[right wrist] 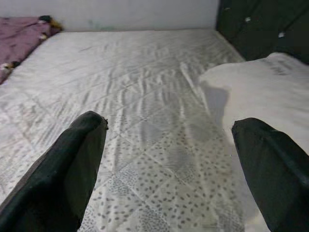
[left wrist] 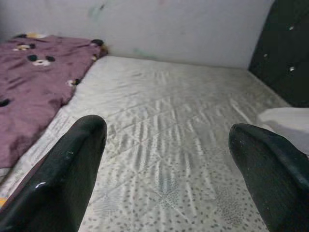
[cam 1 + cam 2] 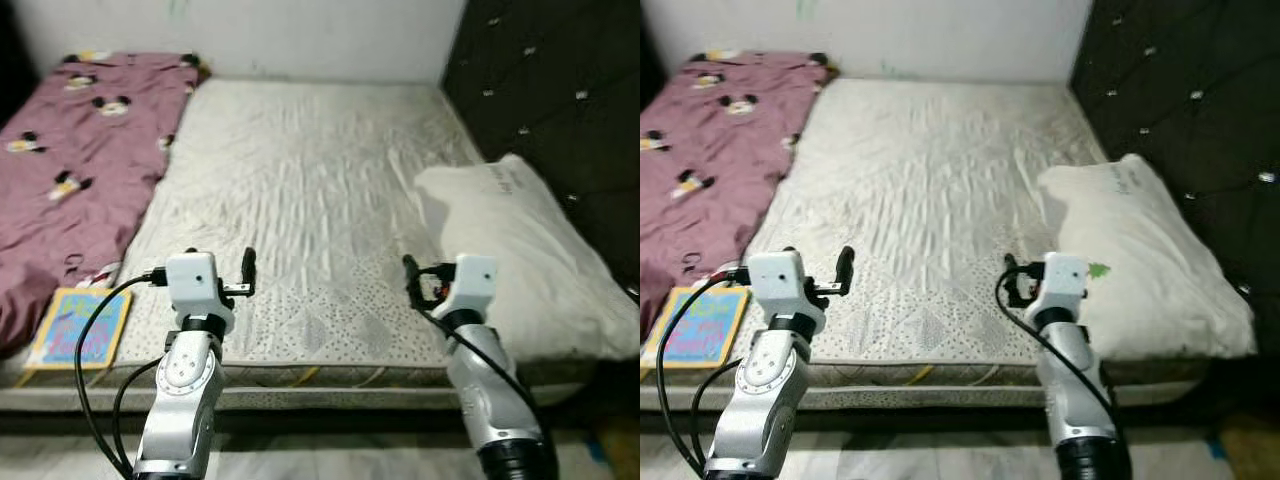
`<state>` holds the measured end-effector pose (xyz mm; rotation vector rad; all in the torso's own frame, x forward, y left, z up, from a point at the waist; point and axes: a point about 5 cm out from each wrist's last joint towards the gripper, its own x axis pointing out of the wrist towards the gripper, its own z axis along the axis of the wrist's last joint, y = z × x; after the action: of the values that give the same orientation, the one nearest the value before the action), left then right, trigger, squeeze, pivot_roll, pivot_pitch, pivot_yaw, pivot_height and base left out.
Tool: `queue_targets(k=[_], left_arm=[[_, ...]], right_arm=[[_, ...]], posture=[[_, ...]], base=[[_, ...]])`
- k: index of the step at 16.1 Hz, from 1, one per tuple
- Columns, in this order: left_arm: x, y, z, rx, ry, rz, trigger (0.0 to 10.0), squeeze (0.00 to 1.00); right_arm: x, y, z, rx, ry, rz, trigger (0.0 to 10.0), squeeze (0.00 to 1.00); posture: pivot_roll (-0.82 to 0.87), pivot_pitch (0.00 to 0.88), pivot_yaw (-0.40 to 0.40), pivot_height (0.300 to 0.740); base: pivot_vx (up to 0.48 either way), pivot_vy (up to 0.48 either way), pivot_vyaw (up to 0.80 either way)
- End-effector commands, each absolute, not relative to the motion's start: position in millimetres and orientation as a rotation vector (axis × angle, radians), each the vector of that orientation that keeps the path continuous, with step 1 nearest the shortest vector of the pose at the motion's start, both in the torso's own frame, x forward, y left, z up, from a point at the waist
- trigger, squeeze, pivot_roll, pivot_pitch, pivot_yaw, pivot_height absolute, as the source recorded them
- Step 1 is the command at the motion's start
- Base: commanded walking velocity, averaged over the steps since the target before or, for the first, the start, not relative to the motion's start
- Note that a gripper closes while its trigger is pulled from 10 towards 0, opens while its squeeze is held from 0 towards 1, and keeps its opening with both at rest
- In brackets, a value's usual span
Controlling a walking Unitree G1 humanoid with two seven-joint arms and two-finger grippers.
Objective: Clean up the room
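Pillow (image 3: pixel 520 260) lies just beside the wide-open right gripper (image 1: pixel 169 169); left gripper (image 2: pixel 166 169) likewise wide.

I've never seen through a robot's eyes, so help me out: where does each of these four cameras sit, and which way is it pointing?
Left eye view: on the head, looking forward and down at the mattress; both silver arms show, left gripper and right gripper raised over its near edge.
Right eye view: beside it, same scene: pillow, purple blanket, book.
Left wrist view: on the left wrist, looking along its open black fingers across the mattress.
Right wrist view: likewise, fingers open.
Both wrist views share the mattress, pillow and blanket.
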<state>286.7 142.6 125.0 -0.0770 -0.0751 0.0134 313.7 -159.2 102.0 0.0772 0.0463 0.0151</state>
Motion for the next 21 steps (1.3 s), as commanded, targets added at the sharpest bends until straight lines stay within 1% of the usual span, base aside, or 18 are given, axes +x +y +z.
queue_targets(k=[1,9,11,14,21], left_arm=[[285,152,124,-0.062,-0.068,0.047,10.0,0.0],[286,150,125,-0.069,-0.07,0.042,10.0,0.0],[285,147,127,-0.061,-0.093,0.004,10.0,0.0],[283,143,130,-0.114,-0.107,-0.054,10.0,0.0],[283,141,133,-0.136,-0.121,-0.092,10.0,0.0]], right_arm=[[315,-148,104,0.088,0.042,0.047,10.0,0.0],[316,-145,102,0.081,0.05,0.067,10.0,0.0],[317,-143,102,0.079,0.051,0.074,10.0,0.0],[317,-145,103,0.075,0.049,0.073,10.0,0.0],[320,-143,103,0.073,0.046,0.075,10.0,0.0]], posture=[[0.01,0.105,-0.024,0.74],[0.0,0.101,-0.023,0.74],[0.0,0.097,-0.023,0.74],[0.01,0.094,-0.022,0.74],[0.01,0.084,-0.018,0.74]], base=[[0.0,0.409,0.0],[0.0,0.408,0.0],[0.0,0.0,0.0],[0.0,0.0,0.0],[0.318,0.0,0.0]])
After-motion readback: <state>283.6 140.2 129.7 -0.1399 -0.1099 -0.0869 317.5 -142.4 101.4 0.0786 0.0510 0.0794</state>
